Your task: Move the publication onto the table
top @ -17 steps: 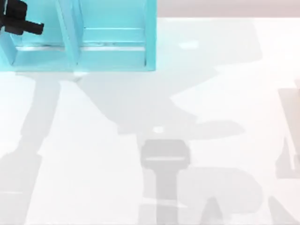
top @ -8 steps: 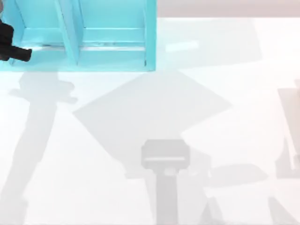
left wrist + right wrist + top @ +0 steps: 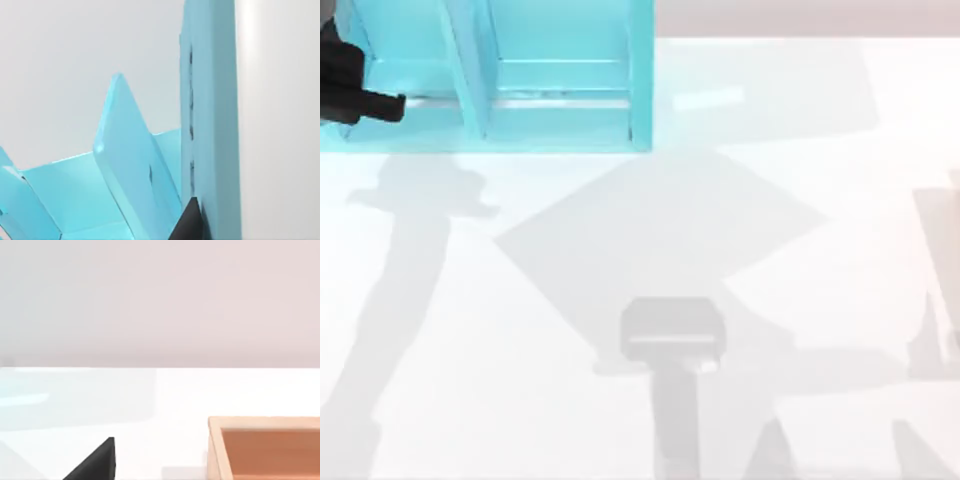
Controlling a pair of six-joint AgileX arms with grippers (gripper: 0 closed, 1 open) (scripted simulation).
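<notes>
At the upper left of the top view, the matte black left pincer (image 3: 365, 100) sits against the front of the smooth teal compartment shelf (image 3: 555, 70); whether its fingers are spread I cannot tell. In the left wrist view the publication (image 3: 212, 125) is an upright flat teal slab beside a black fingertip. The glossy white worktop (image 3: 740, 300) spreads rightward. In the right wrist view, a tan wooden box (image 3: 265, 447) rests on it.

Rendered simulation bench, not a lived-in room: glossy plain white table (image 3: 800, 150), flat teal compartment shelf (image 3: 560, 75), pale wooden open box (image 3: 265, 447), blank grey backdrop.
</notes>
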